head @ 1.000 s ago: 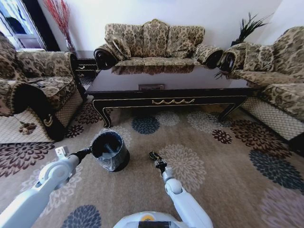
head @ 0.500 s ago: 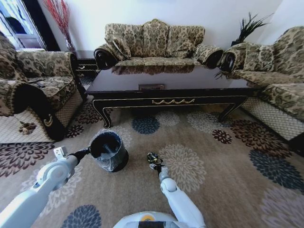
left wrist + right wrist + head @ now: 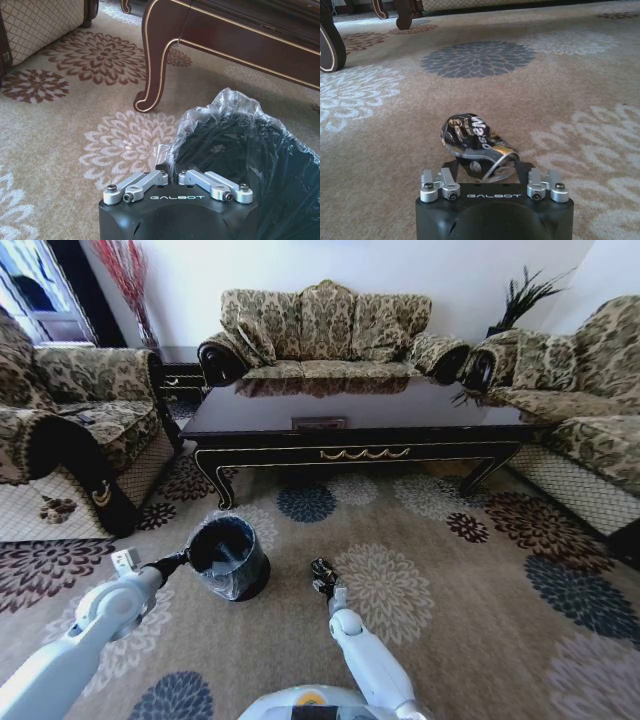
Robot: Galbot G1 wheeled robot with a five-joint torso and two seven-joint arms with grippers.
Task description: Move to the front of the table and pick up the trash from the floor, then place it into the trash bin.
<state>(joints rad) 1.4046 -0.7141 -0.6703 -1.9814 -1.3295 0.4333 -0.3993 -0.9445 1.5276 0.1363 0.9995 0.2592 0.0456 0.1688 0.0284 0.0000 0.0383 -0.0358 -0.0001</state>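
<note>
A: What has moved since a second ago?

B: In the head view the right gripper point(image 3: 322, 576) has lowered toward the floor, still near the lower centre of the frame. The left gripper point(image 3: 186, 560) has barely shifted and sits at the left rim of the trash bin point(image 3: 231, 558), lower left of centre.

A: And the rest of that view?

B: The table point(image 3: 360, 425) spans the upper middle; the floor point(image 3: 470, 590) fills the lower half.

A: The left wrist view?

B: The left gripper point(image 3: 170, 172) is pinched shut on the trash bin's point(image 3: 240, 150) plastic liner at bottom centre. A curved leg of the table point(image 3: 155, 55) stands at upper centre.

A: The right wrist view?

B: The right gripper point(image 3: 479, 167), bottom centre, is open at the trash point(image 3: 467, 134), a dark crumpled wrapper with white lettering, on the floor point(image 3: 580, 85).
</note>
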